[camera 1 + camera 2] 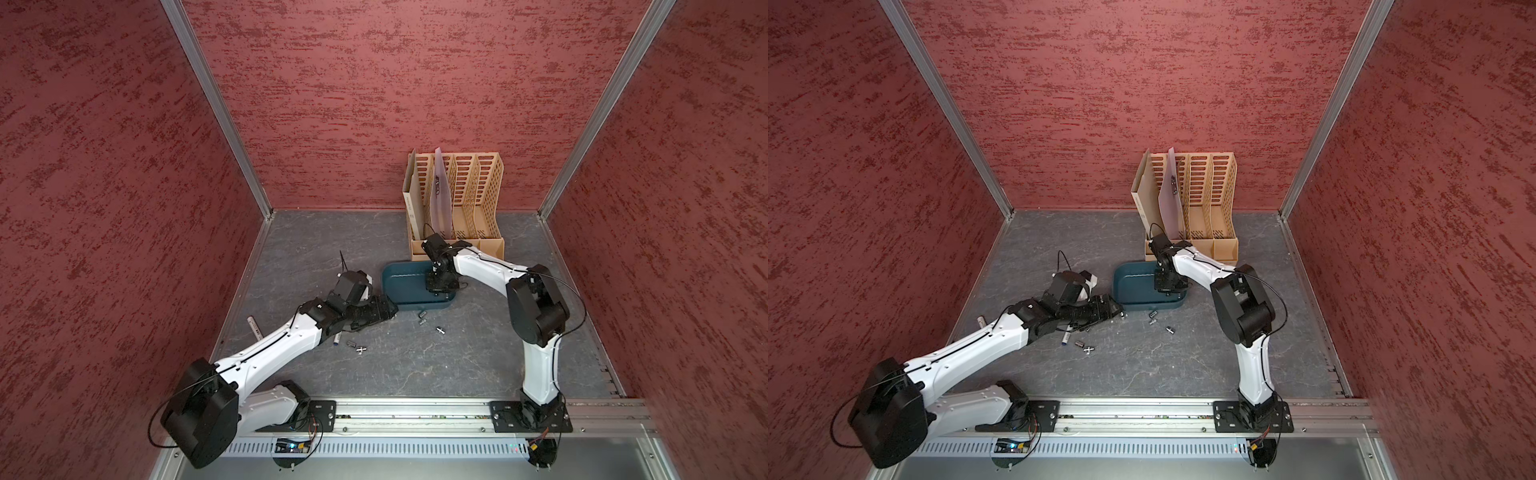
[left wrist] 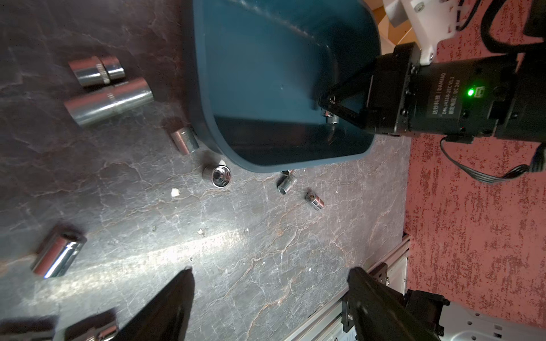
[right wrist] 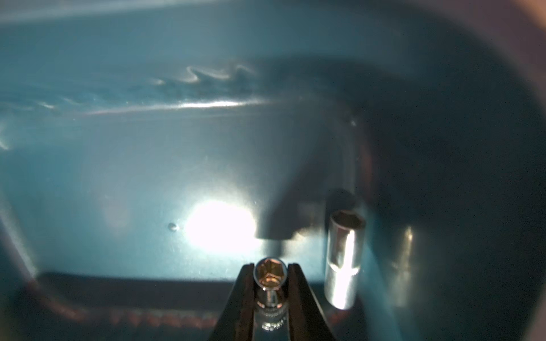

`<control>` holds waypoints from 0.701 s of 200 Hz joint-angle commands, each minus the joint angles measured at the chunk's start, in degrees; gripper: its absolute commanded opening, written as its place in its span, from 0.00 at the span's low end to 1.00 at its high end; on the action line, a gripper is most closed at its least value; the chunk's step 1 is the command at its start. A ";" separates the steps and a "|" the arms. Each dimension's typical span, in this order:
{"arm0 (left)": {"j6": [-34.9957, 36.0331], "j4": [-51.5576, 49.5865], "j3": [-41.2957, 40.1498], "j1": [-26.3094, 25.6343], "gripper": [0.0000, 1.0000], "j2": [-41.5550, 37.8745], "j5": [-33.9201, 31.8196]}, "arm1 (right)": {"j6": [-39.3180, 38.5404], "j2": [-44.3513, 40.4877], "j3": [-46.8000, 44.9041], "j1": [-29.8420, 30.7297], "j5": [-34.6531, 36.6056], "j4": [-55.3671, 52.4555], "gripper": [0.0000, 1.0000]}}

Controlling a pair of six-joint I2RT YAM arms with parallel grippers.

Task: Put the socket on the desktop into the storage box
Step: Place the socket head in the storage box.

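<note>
Right pincer [image 3: 270, 267] clamps small chrome hex socket [image 3: 269, 295] inside teal storage box [image 3: 118, 177].

— What's the desktop [image 1: 415, 374] like?
— Dark grey, veined like stone. The teal box [image 1: 401, 286] sits on it, with the tan rack [image 1: 478, 199] just behind, by the back wall.
— Anything loose?
— Sockets [image 1: 422, 321] scattered before the box, a few just beside its near wall, others further left. Also a marker [image 1: 254, 324], partly hidden.
</note>
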 commanded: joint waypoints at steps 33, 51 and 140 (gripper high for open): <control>-0.38 -0.09 -0.84 0.42 0.85 -0.73 -0.09 | 0.02 1.12 2.11 -0.45 0.63 0.67 0.32; -0.38 0.05 -0.96 0.37 0.84 -0.70 0.14 | 0.18 0.94 2.05 -0.46 0.67 0.43 0.32; -0.99 -2.41 -1.42 0.44 0.84 -2.36 -1.11 | 0.24 -5.08 1.02 -0.05 0.23 0.06 0.33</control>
